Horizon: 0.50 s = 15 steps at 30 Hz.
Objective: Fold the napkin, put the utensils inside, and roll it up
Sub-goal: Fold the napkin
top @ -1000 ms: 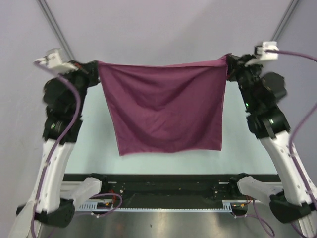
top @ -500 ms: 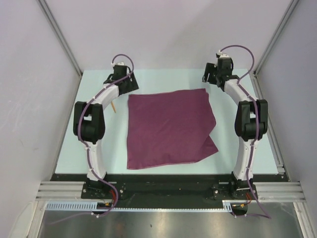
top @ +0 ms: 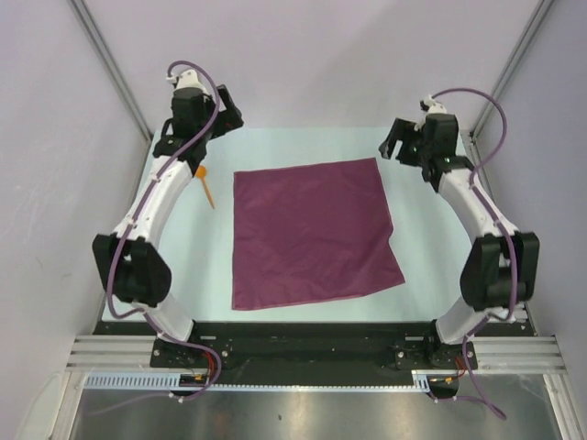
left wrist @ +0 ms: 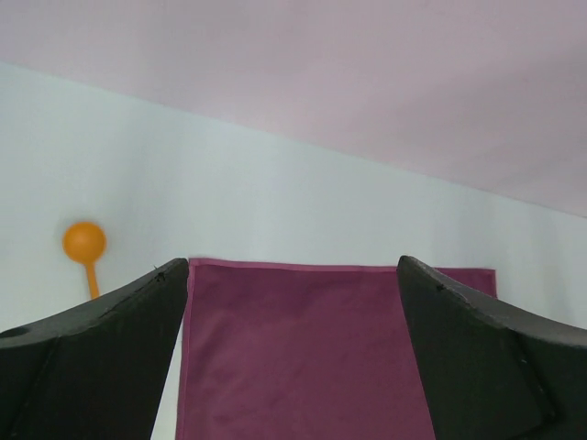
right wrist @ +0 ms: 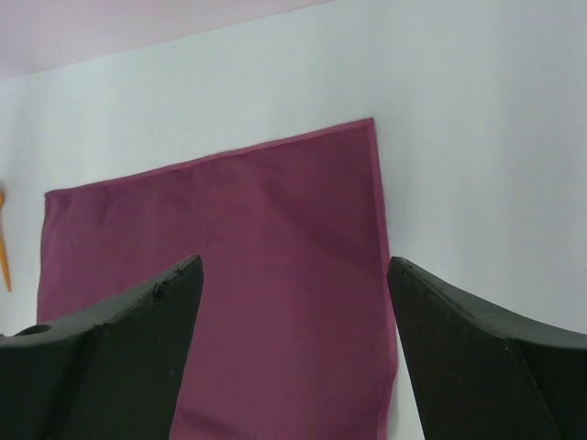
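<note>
Napkin [top: 312, 234] lies spread flat in a single layer in the middle of the worktop [top: 431, 238], its far hem running between the two arms. One orange utensil [top: 207, 186] lies on the bare surface just beside the cloth's far left corner, apart from it; its round end shows in the left wrist view. The left claw [left wrist: 292, 266] hangs above that far left corner with its jaws spread wide and nothing between them. The right claw [right wrist: 293, 266] is above the far right corner, equally wide and empty.

The cloth looks thin, light and limp, so it will likely sag and crease when lifted and should not hold a shape by itself. The corners or hem seem the best places to pinch, both at once to keep the fold square. The utensil looks stiff, slender and light; it may skid, so a grip across its shaft seems wise.
</note>
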{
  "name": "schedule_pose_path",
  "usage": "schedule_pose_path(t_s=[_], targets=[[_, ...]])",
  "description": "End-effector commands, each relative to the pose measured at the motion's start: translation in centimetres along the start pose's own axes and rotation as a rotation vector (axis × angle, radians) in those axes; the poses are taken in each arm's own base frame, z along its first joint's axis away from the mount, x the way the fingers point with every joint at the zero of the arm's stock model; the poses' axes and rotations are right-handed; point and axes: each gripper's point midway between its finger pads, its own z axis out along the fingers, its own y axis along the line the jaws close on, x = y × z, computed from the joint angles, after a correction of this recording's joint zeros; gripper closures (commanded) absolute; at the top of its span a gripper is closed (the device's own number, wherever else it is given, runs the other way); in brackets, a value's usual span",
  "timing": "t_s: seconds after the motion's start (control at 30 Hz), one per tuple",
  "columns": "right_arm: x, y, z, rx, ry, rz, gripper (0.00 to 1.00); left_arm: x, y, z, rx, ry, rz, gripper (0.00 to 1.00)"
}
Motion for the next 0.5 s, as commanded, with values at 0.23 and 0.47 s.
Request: schedule_pose_path(t_s=[0.23, 0.47], targets=[[13.2, 9.1, -7.9, -0.167, 0.167, -0.187, 0.14, -0.9, 0.0, -10.5, 0.08, 0.071, 0.161, 0.0], [20.5, 20.4, -11.4, -0.493, 0.243, -0.405, 0.14, 4.2, 6.4, -15.0, -0.002, 0.06, 0.143, 0.0]])
